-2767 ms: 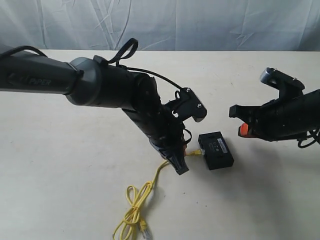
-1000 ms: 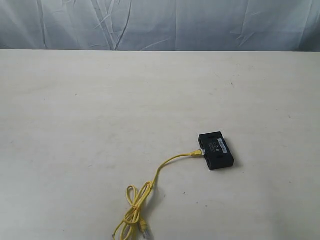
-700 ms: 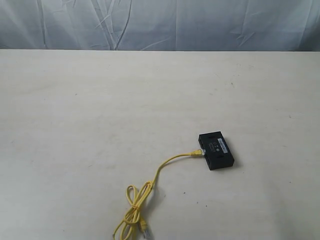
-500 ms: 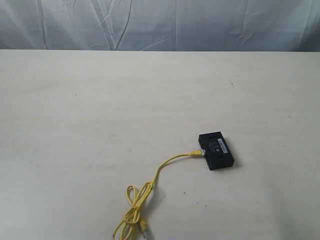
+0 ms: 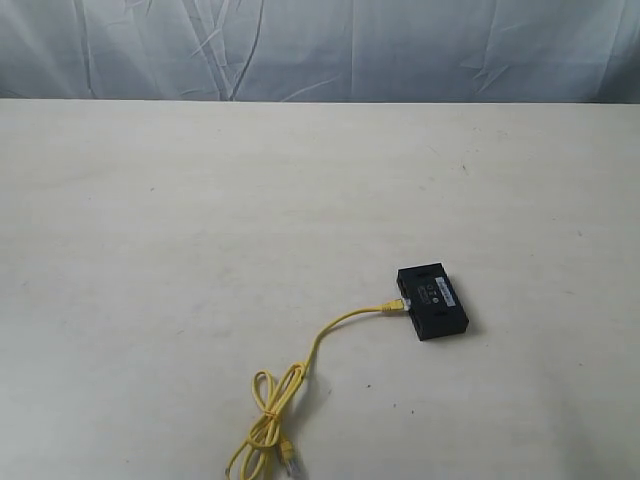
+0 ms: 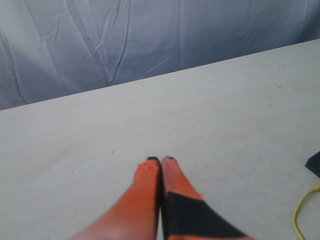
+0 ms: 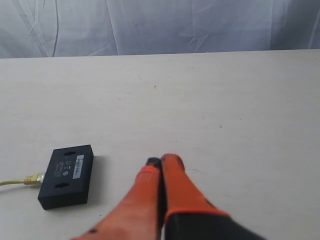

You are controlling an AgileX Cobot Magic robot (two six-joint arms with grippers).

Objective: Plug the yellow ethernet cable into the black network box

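Yellow ethernet cable: thin, limp, light; plug end meets the black network box mid-table and looks seated. Best hold is just behind the plug. The box likely slides. Left gripper and right gripper: jaws pressed together, empty.

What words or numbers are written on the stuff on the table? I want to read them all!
white label on the black network box: tiny print, too small and blurred to read.
Other pale markings on the box's top: also unreadable.
yellow ethernet cable: no writing shows.
table: no text.
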